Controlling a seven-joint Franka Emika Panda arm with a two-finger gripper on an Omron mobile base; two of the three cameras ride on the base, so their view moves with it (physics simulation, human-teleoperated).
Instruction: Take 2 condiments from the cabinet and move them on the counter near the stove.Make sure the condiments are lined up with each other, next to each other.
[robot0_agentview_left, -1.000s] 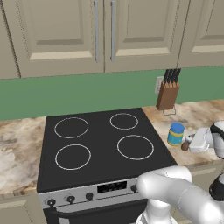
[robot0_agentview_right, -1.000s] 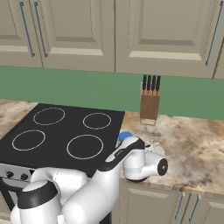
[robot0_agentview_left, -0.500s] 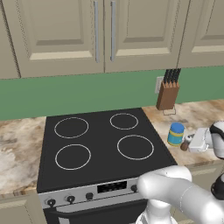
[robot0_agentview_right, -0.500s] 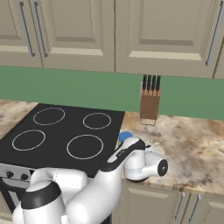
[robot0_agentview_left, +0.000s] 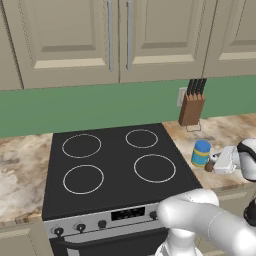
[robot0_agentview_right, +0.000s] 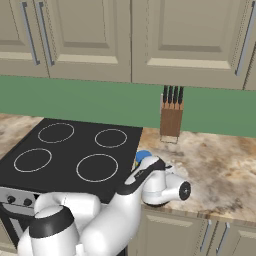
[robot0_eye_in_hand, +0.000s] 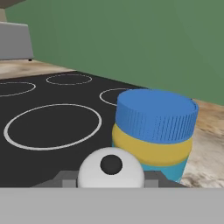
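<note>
The blue jar (robot0_agentview_left: 201, 153) with a yellow band stands on the counter (robot0_agentview_left: 227, 134) just right of the stove (robot0_agentview_left: 115, 165). Right beside it, nearer the front edge, is the small brown shaker (robot0_agentview_left: 210, 165), with my gripper (robot0_agentview_left: 214, 165) shut on it from the right. In the hand view the shaker's pale top (robot0_eye_in_hand: 111, 168) sits between my finger tips, and the blue jar (robot0_eye_in_hand: 153, 131) stands upright close behind it. From the right base view my arm covers all of the jar but its blue lid (robot0_agentview_right: 143, 156). The cabinet is in view.
A wooden knife block (robot0_agentview_left: 192, 105) stands at the back of the counter against the green wall. Cream panelled wall cupboards (robot0_agentview_left: 115, 40) hang above. The marbled counter (robot0_agentview_right: 220, 165) runs on to the right of the jar.
</note>
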